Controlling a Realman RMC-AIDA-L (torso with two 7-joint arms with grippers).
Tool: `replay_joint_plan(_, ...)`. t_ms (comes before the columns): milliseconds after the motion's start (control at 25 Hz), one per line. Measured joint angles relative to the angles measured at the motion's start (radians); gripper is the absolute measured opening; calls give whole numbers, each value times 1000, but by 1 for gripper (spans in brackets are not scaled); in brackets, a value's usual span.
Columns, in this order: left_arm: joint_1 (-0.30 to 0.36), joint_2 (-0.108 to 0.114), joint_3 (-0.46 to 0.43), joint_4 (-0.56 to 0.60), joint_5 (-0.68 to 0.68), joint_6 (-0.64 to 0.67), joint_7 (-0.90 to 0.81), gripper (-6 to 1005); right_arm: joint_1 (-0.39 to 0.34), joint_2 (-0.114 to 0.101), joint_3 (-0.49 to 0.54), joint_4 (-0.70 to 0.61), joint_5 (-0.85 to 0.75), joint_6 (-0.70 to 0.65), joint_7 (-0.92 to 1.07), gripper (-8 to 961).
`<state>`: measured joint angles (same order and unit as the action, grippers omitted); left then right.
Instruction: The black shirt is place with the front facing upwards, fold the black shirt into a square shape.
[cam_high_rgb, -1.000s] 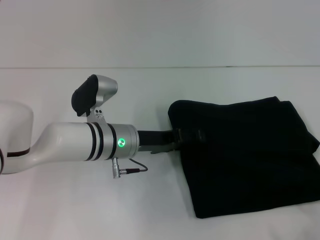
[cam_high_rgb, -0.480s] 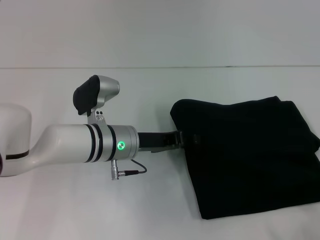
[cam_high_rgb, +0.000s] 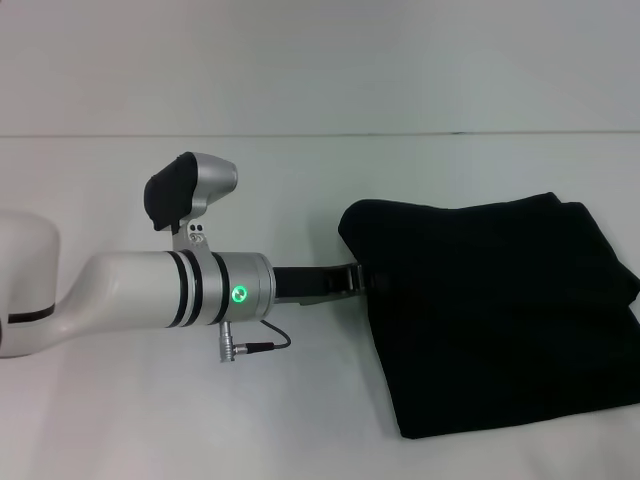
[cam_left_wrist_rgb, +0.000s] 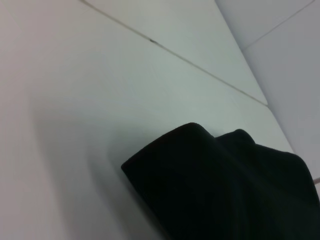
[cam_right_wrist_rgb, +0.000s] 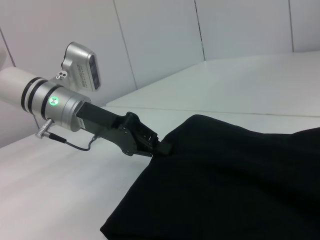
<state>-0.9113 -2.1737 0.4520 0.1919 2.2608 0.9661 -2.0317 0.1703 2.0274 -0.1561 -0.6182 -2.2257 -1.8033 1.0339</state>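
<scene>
1. Our left gripper (cam_high_rgb: 362, 279) is stretched out low over the table (cam_high_rgb: 300, 420), its tip right at the left edge of the black shirt (cam_high_rgb: 490, 310). From the right wrist view the fingers (cam_right_wrist_rgb: 159, 145) look closed down on the cloth's edge, though the pinch itself is partly hidden.
2. The black shirt lies to the right of the work area as a bundle of folded layers, roughly four-sided, lettering out of sight.
3. We judge the fold nearly done; this is a grip on the left edge to pull the whole shirt left.
4. Next we'd want to keep hold and draw the shirt left, without dragging the top layer askew.
5. Our right gripper doesn't show; its camera looks on from beside the cloth.
</scene>
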Motion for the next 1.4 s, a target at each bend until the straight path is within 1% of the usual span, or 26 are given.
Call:
replay_joint_plan(80, 4, 0, 0, 1, -12, 5, 14, 54, 2, 0, 0, 0, 0, -3, 0, 915)
replay_joint_plan(240, 16, 4, -2, 15, -18, 17, 21, 54, 10, 4, 15, 0, 1, -9, 0, 915)
replay_joint_plan(480, 58, 11, 1, 122, -19, 56, 20, 55, 26, 8, 26, 1, 2, -10, -5, 915)
replay_joint_plan(600, 78, 20, 5, 168, -13, 48, 22, 55, 36, 9, 26, 1, 2, -9, -6, 915)
replay_joint_plan(720, 92, 32, 3, 184, -9, 13, 22, 55, 48, 10, 26, 3, 2, -8, -7, 915)
replay_joint_plan(840, 110, 30, 0, 209, -12, -20, 24, 54, 60, 12, 26, 6, 2, -8, -7, 915)
replay_joint_plan(1000, 129, 28, -2, 224, -19, -41, 21, 77, 71, 22, 26, 7, 2, -3, -9, 915)
replay_joint_plan(1120, 144, 26, -3, 229, -53, -42, 31, 94, 78, 29, 26, 8, 2, 5, -9, 915)
replay_joint_plan(1280, 165, 25, -3, 242, -93, -14, 64, 117, 82, 35, 37, 8, 12, 12, -13, 915)
replay_joint_plan(1400, 184, 20, -2, 270, -99, 31, 95, 179, 84, 43, 50, 8, 28, 13, -32, 915)
